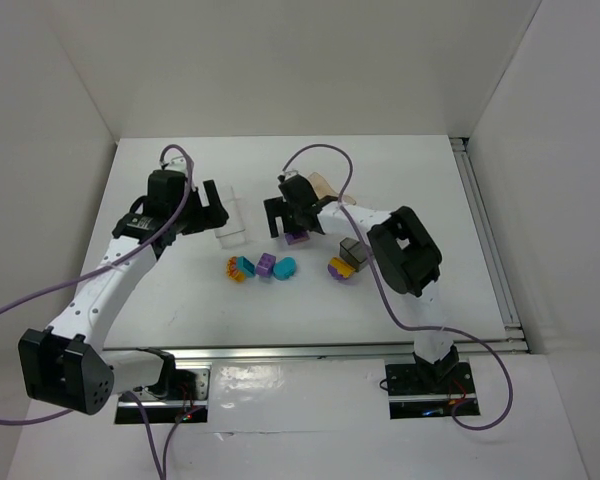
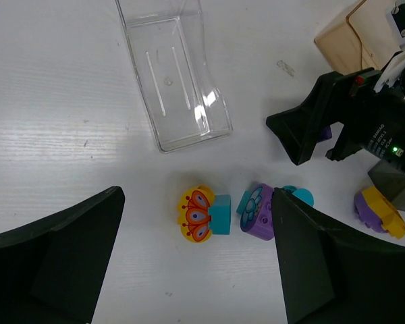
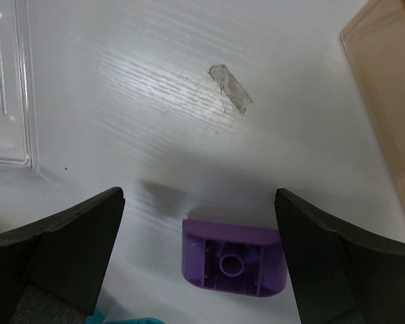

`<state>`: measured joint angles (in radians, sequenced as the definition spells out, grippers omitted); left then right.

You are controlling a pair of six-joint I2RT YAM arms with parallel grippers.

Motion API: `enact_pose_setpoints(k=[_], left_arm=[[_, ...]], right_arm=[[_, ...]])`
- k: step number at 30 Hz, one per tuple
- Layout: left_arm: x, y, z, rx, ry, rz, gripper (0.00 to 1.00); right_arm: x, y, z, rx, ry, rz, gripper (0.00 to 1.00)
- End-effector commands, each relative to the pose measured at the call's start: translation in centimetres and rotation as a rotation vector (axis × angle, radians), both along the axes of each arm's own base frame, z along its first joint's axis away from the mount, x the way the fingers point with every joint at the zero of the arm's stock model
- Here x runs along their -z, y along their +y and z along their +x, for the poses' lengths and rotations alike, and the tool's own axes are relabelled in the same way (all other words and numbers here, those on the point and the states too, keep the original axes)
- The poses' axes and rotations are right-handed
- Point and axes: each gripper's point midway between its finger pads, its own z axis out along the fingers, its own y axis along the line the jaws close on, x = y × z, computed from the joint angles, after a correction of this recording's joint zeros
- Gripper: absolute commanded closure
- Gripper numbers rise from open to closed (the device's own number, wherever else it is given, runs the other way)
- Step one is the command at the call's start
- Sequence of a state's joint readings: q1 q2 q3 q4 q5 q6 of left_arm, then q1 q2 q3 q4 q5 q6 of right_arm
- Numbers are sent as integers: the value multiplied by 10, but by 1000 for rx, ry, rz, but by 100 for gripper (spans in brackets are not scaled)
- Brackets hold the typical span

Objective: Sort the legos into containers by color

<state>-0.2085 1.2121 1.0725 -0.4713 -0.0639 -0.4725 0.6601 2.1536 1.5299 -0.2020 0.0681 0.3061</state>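
My right gripper hangs open over a purple lego that lies upside down on the table between its fingers, touching neither. My left gripper is open and empty above a row of legos: a yellow butterfly brick joined to a teal one, a purple brick with a teal flower and a round teal brick. A yellow-and-purple brick lies beside the dark grey container. The clear container and the peach container hold nothing that I can see.
White walls enclose the table on three sides. A metal rail runs along the right edge. Purple cables loop from both arms. A small grey scuff marks the table near the peach container.
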Motion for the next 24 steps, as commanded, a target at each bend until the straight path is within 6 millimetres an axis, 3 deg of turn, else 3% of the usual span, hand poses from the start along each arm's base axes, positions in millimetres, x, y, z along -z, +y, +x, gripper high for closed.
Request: enact_pose_setpoints(k=[1,5,7,11,15,18,24], left_arm=[[-20,-4,10,21,-47,-1,3],[-20,-4,10,15,-45,-9,3],[-20,-4,10,15,-45,-9,3],[-12,-4,7,10,-25,-12,3],[-10,-5,5,17,-14,-15,3],[-10,-5,5,11,-13,-22,3],[-10,-8,4,21,-11,-30,3]], right_arm=[[-8,-7,-12,9,1,-10,0],[4,-16,-22,68,43,-41,0],[14,-19,-37,71,112,-43,0],[8,-15,-58,35,128,22,0],[14,-12,-75,-21,144,-23,0],[20,-11,-81,-26,134,-80,1],[31,-32,-66,82,75,-246,12]])
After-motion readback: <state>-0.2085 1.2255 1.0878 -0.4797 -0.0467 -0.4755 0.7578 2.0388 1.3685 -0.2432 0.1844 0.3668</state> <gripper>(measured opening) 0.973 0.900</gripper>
